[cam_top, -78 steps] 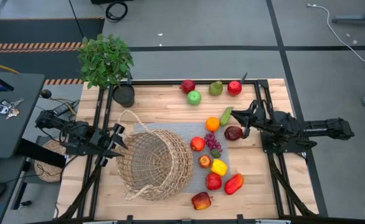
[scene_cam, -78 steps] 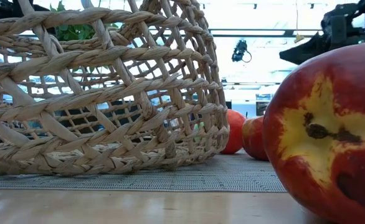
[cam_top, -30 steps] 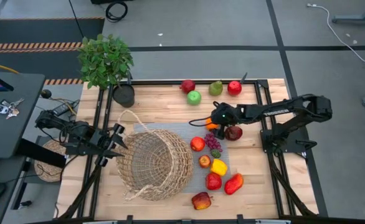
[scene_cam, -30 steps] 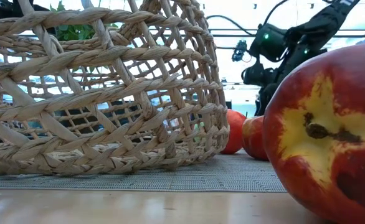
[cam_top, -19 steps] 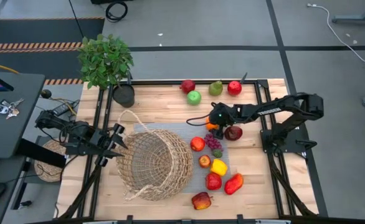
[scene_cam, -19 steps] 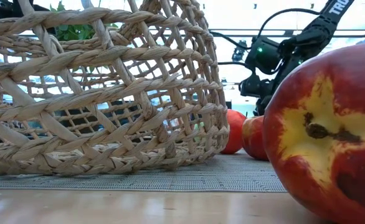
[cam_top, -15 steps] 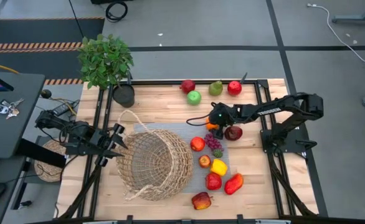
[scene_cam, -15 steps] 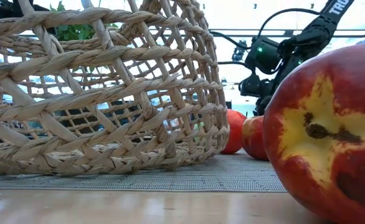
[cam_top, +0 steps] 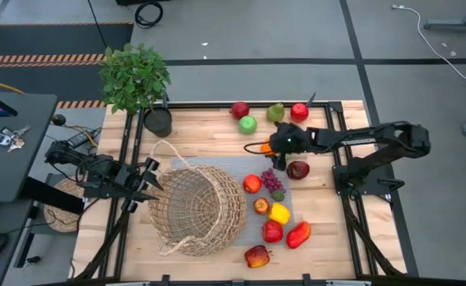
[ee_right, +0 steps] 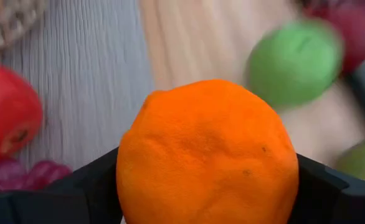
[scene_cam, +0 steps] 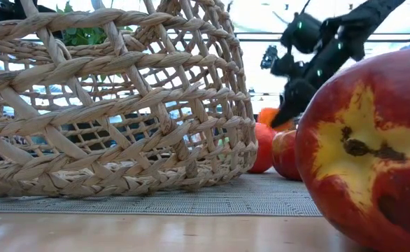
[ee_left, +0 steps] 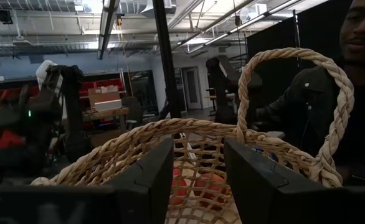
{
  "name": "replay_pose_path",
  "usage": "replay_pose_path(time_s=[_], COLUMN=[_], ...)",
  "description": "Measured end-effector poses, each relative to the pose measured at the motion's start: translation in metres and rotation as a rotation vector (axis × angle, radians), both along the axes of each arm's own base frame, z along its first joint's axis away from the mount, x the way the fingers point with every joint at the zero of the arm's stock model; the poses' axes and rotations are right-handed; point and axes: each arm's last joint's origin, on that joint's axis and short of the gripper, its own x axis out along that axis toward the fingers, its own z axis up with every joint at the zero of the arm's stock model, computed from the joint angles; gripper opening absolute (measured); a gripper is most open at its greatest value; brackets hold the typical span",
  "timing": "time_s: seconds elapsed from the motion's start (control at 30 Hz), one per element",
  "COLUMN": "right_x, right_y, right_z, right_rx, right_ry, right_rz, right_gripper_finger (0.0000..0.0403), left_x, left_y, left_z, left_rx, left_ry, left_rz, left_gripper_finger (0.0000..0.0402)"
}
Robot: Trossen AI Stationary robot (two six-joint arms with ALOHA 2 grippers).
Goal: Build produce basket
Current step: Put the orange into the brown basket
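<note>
The wicker basket (cam_top: 199, 208) stands upright on the grey mat (cam_top: 237, 168), its opening facing up. My left gripper (cam_top: 150, 179) is at its left rim. My right gripper (cam_top: 266, 148) is shut on an orange (cam_top: 264, 148), which hangs above the mat near its far right corner. Other produce rests on the mat: purple grapes (cam_top: 271, 182), a yellow pepper (cam_top: 280, 213), red pieces (cam_top: 273, 231) and a peach (cam_top: 257, 256). Several more pieces (cam_top: 248, 124) lie at the table's far edge. My left gripper is at the basket's left rim; its own fingers (ee_left: 146, 180) hide the place of contact. The far rim (ee_left: 195, 127) arches above them and open weave shows in the gap. The basket stays upright, its base on the mat. My right gripper pinches the orange's two sides (ee_right: 132, 186) between its two fingers. It comes slanting down from the table's right. The orange (scene_cam: 268, 115) is lifted clear of the mat.
A potted plant (cam_top: 135, 79) stands at the far left corner. A dark red fruit (cam_top: 298, 169) lies just under the right arm. A flat woven disc (cam_top: 58, 208) sits off the table's left edge. A person (ee_left: 350, 93) is behind the basket in the left wrist view.
My right gripper, down over the orange on the mat a second ago, has risen and gone a little toward the far edge. The orange has come up with it and is now clear of the mat. The basket and my left gripper have kept still.
</note>
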Motion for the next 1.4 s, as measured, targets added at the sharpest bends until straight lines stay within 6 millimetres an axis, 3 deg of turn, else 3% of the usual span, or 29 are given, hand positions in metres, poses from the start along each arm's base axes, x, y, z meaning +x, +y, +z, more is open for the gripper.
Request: replay_pose_path(time_s=[0.13, 0.27, 0.47, 0.57, 0.67, 0.9, 1.4], right_x=[0.002, 0.005, 0.011, 0.017, 0.020, 0.022, 0.024], right_y=[0.006, 0.016, 0.035, 0.039, 0.041, 0.039, 0.046], right_z=[0.025, 0.049, 0.063, 0.070, 0.082, 0.105, 0.108], right_rx=[-0.220, -0.494, -0.912, -1.119, -1.271, -1.417, -1.455], right_ry=[0.016, 0.049, 0.114, 0.135, 0.147, 0.082, 0.032], right_rz=[0.109, 0.348, 0.694, 0.733, 0.643, 0.430, 0.470], right_gripper_finger=[0.0328, 0.0330, 0.0331, 0.0331, 0.0333, 0.0335, 0.0335], left_x=[0.000, 0.000, 0.000, 0.000, 0.000, 0.000, 0.000], left_y=[0.000, 0.000, 0.000, 0.000, 0.000, 0.000, 0.000], left_z=[0.000, 0.000, 0.000, 0.000, 0.000, 0.000, 0.000], left_rx=[0.000, 0.000, 0.000, 0.000, 0.000, 0.000, 0.000], left_ry=[0.000, 0.000, 0.000, 0.000, 0.000, 0.000, 0.000], left_rz=[0.000, 0.000, 0.000, 0.000, 0.000, 0.001, 0.000], left_gripper_finger=[0.0148, 0.0147, 0.0150, 0.0148, 0.0145, 0.0149, 0.0151])
